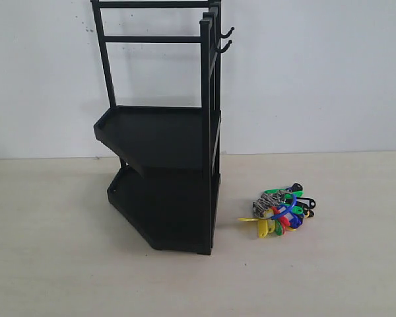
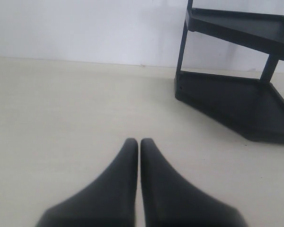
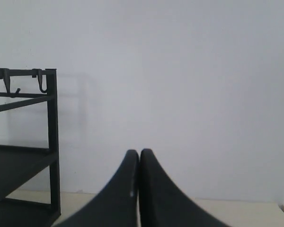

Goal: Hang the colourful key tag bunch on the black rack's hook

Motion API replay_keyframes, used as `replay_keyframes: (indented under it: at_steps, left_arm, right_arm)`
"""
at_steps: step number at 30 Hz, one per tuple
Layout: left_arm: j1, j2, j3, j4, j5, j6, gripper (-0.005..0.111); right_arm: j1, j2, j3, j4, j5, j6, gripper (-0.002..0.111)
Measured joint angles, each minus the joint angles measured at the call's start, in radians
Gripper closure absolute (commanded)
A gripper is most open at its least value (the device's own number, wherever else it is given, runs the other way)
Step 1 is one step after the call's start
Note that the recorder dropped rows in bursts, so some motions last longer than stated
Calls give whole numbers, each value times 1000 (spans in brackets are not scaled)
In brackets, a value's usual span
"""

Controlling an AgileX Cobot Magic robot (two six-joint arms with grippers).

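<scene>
The colourful key tag bunch (image 1: pixel 282 212) lies on the table to the right of the black rack (image 1: pixel 164 139), with its blue-sleeved ring on top. Two small hooks stick out of the rack's right post; the lower one is the hook (image 1: pixel 224 47). Neither gripper shows in the exterior view. In the left wrist view my left gripper (image 2: pixel 138 142) is shut and empty above bare table, with the rack (image 2: pixel 236 94) ahead of it. My right gripper (image 3: pixel 139 152) is shut and empty, facing the wall, with the rack (image 3: pixel 51 142) and both hooks (image 3: pixel 41 85) off to one side. The bunch is out of both wrist views.
A pale wooden table (image 1: pixel 59 264) meets a white wall (image 1: pixel 317 79) behind the rack. The upper hook (image 1: pixel 227 32) sits just above the lower one.
</scene>
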Motion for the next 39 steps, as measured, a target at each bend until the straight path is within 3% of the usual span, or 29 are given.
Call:
replay_keyframes:
  at_steps: [20, 26, 33, 39]
  left_arm:
    - [0, 0, 0, 0, 0, 0, 102]
    - [0, 0, 0, 0, 0, 0, 102]
    - [0, 0, 0, 0, 0, 0, 102]
    - [0, 0, 0, 0, 0, 0, 102]
  right_arm:
    - [0, 32, -13, 0, 27, 0, 108]
    - [0, 53, -13, 48, 29, 229, 108]
    - [0, 273, -23, 135, 29, 412, 108]
    - [0, 621, -124, 184, 53, 500, 108]
